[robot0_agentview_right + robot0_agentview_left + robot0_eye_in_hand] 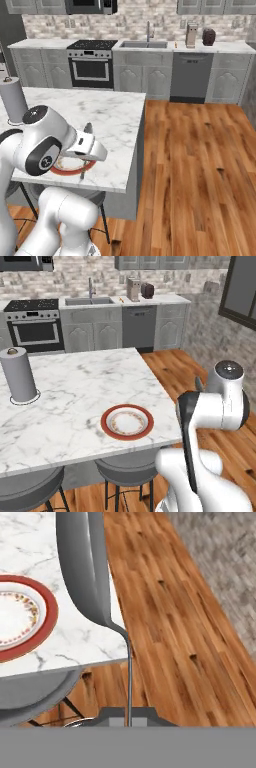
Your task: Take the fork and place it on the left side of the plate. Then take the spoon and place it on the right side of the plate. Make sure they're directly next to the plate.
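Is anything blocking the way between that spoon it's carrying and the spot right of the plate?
Nothing visible. The gripper holds the spoon above bare marble counter just right of the plate.

- The plate point(127, 422) lay on the desk point(75, 391), near its front right corner.
- The paper-towel roll point(18, 375) stood upright on the desk, well apart from the plate, to its left and farther back.
- The spoon point(87, 572) hung above the desk's right edge, just right of the plate.
- Two stools point(127, 468) stood under the desk's front edge.
- The oven point(34, 323), sink point(90, 301) and dishwasher point(139, 326) lined the back wall.
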You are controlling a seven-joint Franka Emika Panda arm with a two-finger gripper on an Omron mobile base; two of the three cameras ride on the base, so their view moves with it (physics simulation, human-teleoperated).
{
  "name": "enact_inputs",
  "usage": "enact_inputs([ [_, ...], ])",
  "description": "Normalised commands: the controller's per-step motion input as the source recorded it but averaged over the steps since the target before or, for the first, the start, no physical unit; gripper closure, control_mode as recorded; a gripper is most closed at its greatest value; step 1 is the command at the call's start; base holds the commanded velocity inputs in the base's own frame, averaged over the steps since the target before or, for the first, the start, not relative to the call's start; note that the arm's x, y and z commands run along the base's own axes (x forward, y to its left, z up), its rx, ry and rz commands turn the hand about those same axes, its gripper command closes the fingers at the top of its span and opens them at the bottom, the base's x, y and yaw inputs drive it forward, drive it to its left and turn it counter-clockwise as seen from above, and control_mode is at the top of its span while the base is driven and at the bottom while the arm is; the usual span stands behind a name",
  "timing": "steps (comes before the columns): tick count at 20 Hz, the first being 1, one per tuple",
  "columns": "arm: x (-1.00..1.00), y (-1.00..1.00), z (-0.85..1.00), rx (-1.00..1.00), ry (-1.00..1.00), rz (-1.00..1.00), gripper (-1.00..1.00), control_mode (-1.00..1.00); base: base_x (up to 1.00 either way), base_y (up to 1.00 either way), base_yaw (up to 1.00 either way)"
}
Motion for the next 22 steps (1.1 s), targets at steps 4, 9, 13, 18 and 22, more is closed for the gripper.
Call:
enact_inputs([
  [4,0.36,0.65,-0.29,-0.03,0.18,-0.23,1.0,-1.0,0.0,0.0,0.0],
  [9,0.3,0.04,-0.23,0.0,0.12,-0.07,1.0,-1.0,0.0,0.0,0.0],
  [13,0.52,-0.06,-0.3,0.0,0.05,-0.01,1.0,-1.0,0.0,0.0,0.0],
  [18,0.62,-0.01,-0.45,0.0,0.14,0.04,1.0,-1.0,0.0,0.0,0.0],
  [22,0.44,-0.1,-0.54,0.0,0.09,0.1,1.0,-1.0,0.0,0.0,0.0],
])
